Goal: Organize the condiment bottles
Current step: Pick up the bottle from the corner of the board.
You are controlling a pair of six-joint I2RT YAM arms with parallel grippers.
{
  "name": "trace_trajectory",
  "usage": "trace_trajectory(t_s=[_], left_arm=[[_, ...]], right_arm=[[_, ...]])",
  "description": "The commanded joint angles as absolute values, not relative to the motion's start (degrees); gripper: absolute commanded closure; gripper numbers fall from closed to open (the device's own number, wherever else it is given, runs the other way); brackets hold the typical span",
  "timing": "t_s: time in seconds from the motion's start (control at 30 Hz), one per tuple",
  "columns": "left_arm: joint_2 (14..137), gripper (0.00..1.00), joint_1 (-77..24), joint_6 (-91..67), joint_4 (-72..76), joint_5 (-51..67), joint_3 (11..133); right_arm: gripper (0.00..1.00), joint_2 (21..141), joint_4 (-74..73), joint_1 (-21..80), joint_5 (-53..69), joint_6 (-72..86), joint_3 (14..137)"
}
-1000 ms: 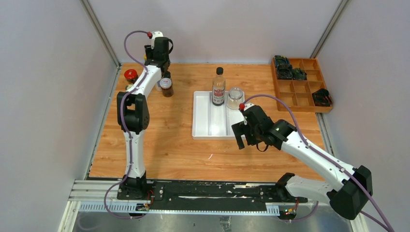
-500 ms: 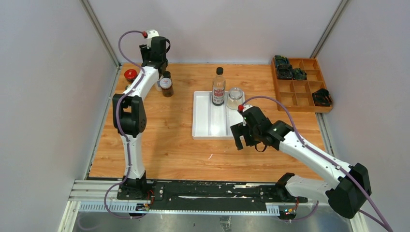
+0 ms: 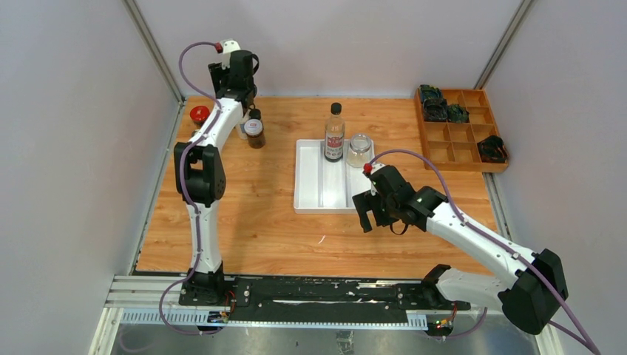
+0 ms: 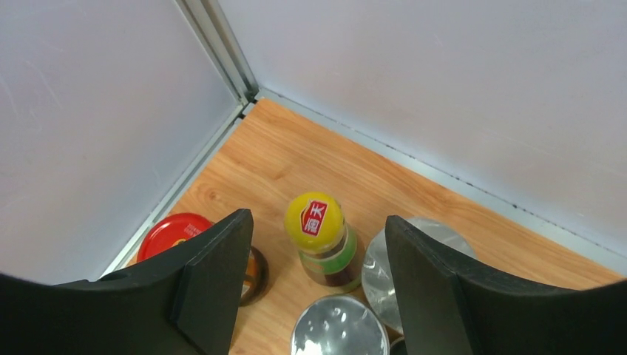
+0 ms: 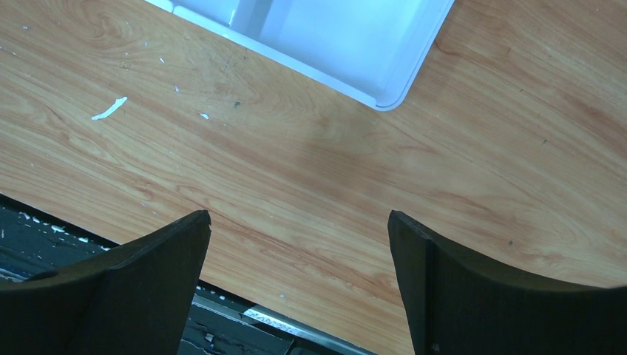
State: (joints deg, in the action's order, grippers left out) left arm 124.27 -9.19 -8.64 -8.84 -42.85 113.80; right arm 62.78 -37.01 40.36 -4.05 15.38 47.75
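Yellow-capped bottle [image 4: 314,219] stands upright mid-frame in the left wrist view, directly below and between the left gripper's [image 4: 316,222] open, empty jaws; the right gripper [image 5: 299,216], also open, hangs well apart by the white tray [image 5: 355,44]

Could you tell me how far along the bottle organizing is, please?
Done: the tall bottle and clear jar stand in the tray. In hand: the left gripper, open, is lined up over the yellow-capped bottle; the right gripper is open and empty. Left: that bottle, the red-lidded jar and silver-lidded jars.
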Motion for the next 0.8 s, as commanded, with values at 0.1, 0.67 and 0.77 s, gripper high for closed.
trace_trajectory(t_s=[0.1,0.67,0.77], left_arm=[[130.18,0.3,-8.43,-9.22,-11.41,-42.22,120.92],[132.76,0.32,-6.65,-12.66,-11.36,-45.95,121.65],[132.8,0.33,-6.23,-13.41,-11.37,-46.87,121.64]], right_arm=[[0.04,63.15,-37.14,39.53,-3.27,15.01,47.17],[0.04,64.58,-36.82,38.76,-2.64,14.06,47.15],[0.04,64.67,-36.65,38.6,-2.34,13.84,47.04]])
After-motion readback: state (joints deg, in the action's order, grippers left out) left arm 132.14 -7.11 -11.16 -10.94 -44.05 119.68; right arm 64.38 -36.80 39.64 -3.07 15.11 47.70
